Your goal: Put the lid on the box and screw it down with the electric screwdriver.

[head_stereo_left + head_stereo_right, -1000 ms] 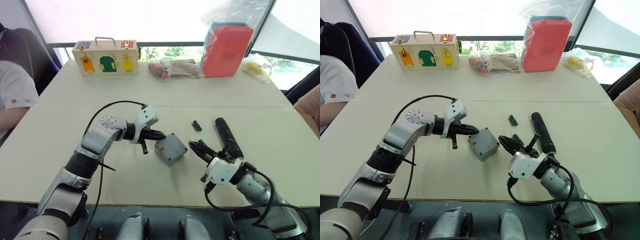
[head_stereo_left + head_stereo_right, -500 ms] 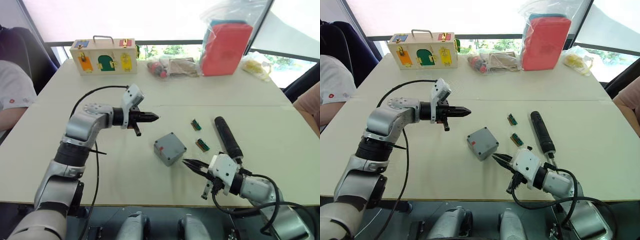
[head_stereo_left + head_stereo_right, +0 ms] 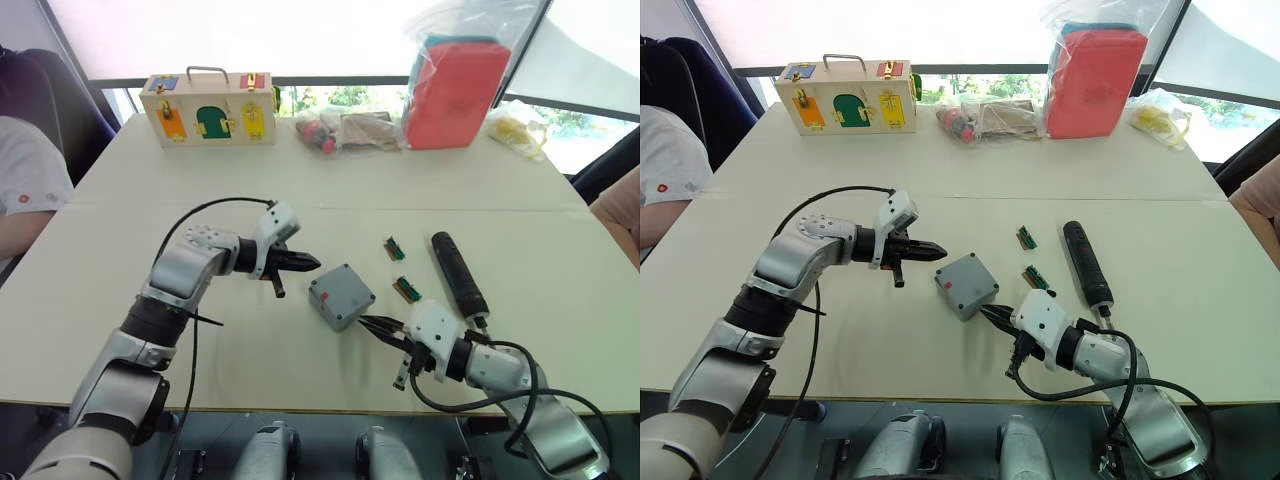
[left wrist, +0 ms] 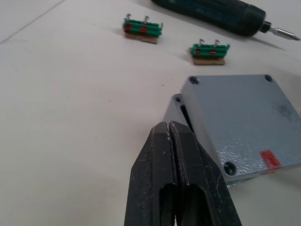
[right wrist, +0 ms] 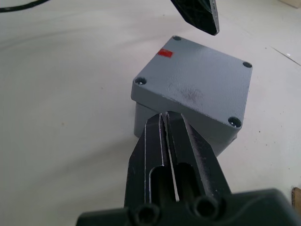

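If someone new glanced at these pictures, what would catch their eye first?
Probably the grey box mid-table, its lid already on, slightly askew, with both grippers shut and pointing at it: the left gripper from its left, the right gripper from the near right. Next, the black screwdriver lying untouched to the right, beside two small green parts, and the bright red bag at the far edge.

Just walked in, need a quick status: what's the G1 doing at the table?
It's working on the grey box. The lid sits on top, slightly askew. Both grippers are shut and empty: the left gripper points at the box from one side, the right gripper from the other. The electric screwdriver lies untouched on the table, next to two small green parts.
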Motion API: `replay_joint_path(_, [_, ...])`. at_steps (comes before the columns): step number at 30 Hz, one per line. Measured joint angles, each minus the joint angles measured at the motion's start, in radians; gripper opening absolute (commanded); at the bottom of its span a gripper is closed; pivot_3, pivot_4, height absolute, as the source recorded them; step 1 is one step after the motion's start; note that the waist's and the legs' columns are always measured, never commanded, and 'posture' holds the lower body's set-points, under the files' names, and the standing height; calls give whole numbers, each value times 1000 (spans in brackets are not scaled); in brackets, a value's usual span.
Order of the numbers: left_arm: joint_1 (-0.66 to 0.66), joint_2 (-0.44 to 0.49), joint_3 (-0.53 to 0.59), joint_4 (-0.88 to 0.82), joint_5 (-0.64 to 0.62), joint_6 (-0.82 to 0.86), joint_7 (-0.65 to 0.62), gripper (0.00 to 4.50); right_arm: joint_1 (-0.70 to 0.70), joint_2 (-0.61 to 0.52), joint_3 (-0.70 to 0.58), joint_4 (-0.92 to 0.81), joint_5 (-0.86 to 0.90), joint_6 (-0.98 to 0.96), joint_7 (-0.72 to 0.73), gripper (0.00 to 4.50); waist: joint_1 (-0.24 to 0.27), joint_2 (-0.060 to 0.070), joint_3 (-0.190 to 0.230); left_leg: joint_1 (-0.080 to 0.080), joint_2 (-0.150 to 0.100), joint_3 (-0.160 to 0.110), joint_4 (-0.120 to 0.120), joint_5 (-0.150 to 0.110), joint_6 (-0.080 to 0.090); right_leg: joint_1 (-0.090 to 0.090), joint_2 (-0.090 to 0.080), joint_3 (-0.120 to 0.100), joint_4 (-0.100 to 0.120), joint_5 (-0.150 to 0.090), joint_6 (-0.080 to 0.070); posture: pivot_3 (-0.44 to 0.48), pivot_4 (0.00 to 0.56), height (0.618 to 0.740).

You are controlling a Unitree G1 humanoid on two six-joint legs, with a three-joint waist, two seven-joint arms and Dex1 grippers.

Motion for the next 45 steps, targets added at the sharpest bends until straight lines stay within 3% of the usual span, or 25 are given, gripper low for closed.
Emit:
replay_joint_path(34, [34,8,-4,-68,5,49,3,0,-28,28,9,38,-32,7,-16,61,1,0,0,0,0,0,2,0,0,1,3,-1,1,1,3,0,150,740])
replay_joint_path(40, [13,-21,10,36,31,-8,51,0,18,20,-8,1,32,73,9,61,0,0,0,0,0,0,2,0,0,1,4,-1,1,2,3,0,150,740])
replay_joint_path(45, [18,-28,2,70,51,-44,49,0,-28,29,-13,9,25,120,-17,61,0,0,0,0,0,0,3,0,0,1,4,-1,1,2,3,0,150,740])
